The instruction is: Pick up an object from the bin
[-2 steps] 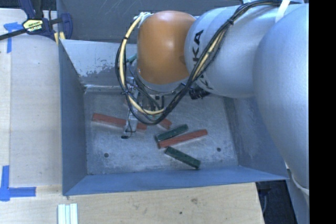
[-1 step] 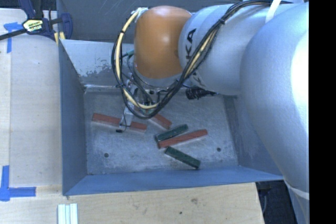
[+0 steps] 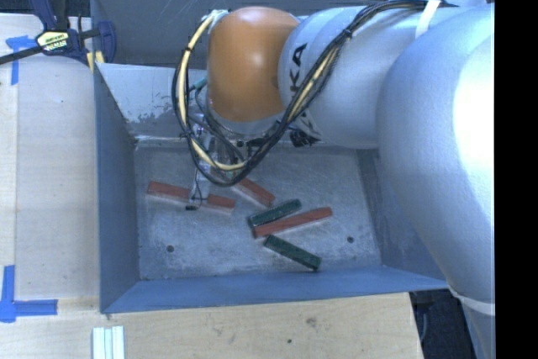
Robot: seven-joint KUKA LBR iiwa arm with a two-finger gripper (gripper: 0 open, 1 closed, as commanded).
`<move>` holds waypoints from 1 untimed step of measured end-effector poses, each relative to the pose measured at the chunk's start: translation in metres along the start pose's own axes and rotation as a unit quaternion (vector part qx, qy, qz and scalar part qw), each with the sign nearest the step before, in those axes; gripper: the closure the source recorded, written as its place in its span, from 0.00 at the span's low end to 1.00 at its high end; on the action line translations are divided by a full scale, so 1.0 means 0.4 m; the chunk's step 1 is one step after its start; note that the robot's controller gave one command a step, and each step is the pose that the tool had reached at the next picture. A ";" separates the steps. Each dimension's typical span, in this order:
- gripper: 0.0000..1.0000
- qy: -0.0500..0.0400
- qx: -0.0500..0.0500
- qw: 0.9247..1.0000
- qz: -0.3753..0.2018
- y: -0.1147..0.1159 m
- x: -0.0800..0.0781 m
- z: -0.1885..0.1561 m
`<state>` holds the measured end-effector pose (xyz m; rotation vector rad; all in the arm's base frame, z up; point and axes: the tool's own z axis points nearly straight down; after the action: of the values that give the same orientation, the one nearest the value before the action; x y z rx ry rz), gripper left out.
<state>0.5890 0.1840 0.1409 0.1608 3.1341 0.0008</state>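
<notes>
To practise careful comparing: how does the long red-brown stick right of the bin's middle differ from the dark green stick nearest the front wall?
The red-brown stick is reddish and rises rightward; the front green stick is dark and drops rightward. The red-brown stick touches a second green stick; the front green stick lies alone. Both are slim bars flat on the bin floor.

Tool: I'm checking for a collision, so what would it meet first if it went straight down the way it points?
Probably the reddish-brown stick lying at the left of the bin floor, directly under the tool. Depth is unclear, so it may be touching it.
</notes>
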 end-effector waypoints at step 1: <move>0.00 0.000 -0.001 0.999 0.051 0.025 0.015 0.130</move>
<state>0.5843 0.1945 0.0887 0.3218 3.1215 0.0026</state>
